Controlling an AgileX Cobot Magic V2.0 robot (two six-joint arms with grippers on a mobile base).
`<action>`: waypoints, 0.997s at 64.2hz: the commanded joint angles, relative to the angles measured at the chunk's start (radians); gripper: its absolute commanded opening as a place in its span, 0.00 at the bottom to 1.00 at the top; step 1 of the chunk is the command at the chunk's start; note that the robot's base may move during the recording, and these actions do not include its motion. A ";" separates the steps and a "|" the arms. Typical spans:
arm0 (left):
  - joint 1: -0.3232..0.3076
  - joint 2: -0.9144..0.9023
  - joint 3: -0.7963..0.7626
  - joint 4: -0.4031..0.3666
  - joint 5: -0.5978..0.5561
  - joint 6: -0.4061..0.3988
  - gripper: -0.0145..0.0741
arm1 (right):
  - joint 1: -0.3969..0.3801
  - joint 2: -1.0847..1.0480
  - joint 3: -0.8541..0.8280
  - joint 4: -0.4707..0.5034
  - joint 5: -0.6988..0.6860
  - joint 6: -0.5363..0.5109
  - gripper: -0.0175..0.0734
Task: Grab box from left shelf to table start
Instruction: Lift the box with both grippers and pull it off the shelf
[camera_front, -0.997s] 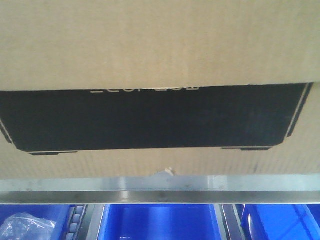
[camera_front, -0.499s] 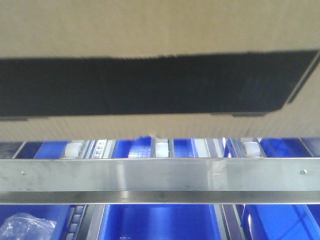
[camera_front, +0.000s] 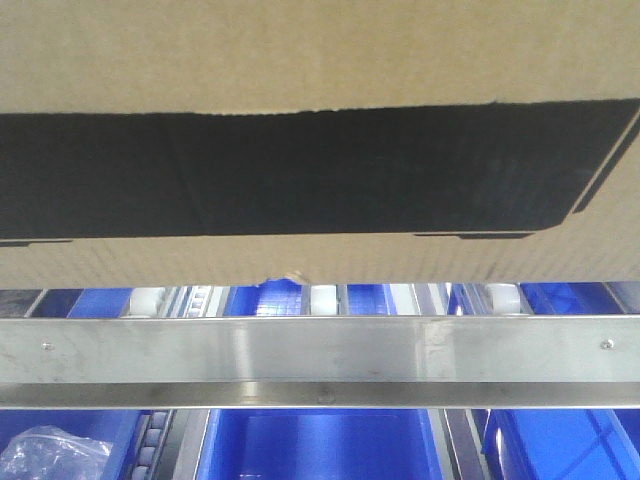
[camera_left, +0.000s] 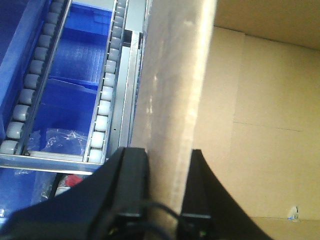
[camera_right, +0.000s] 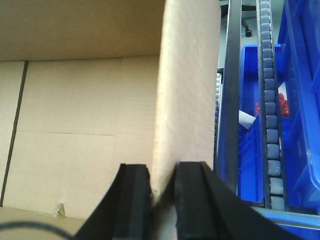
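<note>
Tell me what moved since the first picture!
The box went up off the rail, so the white rollers behind it now show. The rail and blue bins stayed put. The left pincer and right pincer pinch the box's walls now; no earlier picture shows them.

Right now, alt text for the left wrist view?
The left gripper clamps its black fingers on the upright side wall of an open brown cardboard carton. Left of it, grey roller tracks flank a blue plastic bin.
</note>
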 joint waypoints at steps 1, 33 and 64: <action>-0.002 -0.013 -0.044 0.024 -0.214 -0.039 0.05 | -0.005 0.008 -0.027 -0.095 -0.120 -0.001 0.25; -0.002 -0.013 -0.044 0.036 -0.274 -0.039 0.05 | -0.005 -0.011 -0.026 -0.105 -0.158 -0.001 0.25; -0.002 -0.013 -0.044 0.034 -0.274 -0.039 0.05 | -0.005 -0.011 -0.026 -0.105 -0.158 -0.001 0.25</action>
